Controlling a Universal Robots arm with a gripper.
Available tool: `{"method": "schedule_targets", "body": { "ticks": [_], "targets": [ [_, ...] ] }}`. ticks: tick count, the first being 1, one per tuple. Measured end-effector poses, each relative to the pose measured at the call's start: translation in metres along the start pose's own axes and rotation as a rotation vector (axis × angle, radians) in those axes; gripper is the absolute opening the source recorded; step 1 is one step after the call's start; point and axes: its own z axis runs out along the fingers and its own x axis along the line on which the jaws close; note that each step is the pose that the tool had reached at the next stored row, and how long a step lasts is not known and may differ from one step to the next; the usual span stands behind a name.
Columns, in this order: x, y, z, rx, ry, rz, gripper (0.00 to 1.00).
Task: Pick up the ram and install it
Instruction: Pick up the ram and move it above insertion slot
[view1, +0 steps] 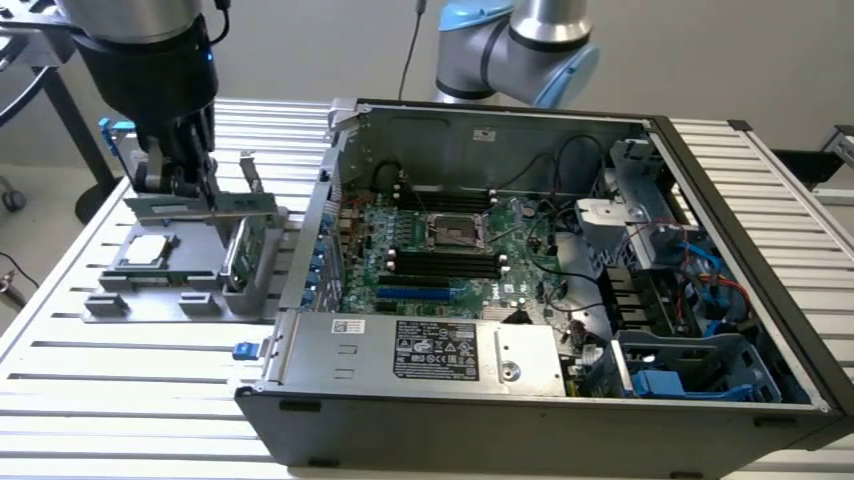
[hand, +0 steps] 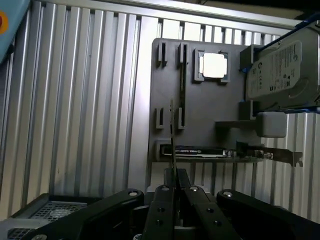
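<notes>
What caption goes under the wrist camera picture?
Black gripper pinching the long, thin ram stick edge-on above a grey tray holding a square silver processor.

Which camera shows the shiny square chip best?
The wrist view: it looks straight down on the square chip, so its whole silver face shows, sitting in the gray tray. The exterior view shows it at a slant, on that view's left.

Nothing legible, black label (view1: 443, 352) on power supply (view1: 334, 365), white label (hand: 277, 70) on hard drive (hand: 261, 92), print too small
</notes>
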Motion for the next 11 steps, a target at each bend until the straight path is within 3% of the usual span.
{"method": "schedule_targets", "body": {
  "ticks": [6, 11],
  "targets": [
    [-0.001, -0.023, -0.0275, -0.0038, -0.0066, -0.006, 0.14],
    [0.0, -0.0454, -0.0313, -0.0042, -0.0099, -0.008, 0.14]
  ]
}}
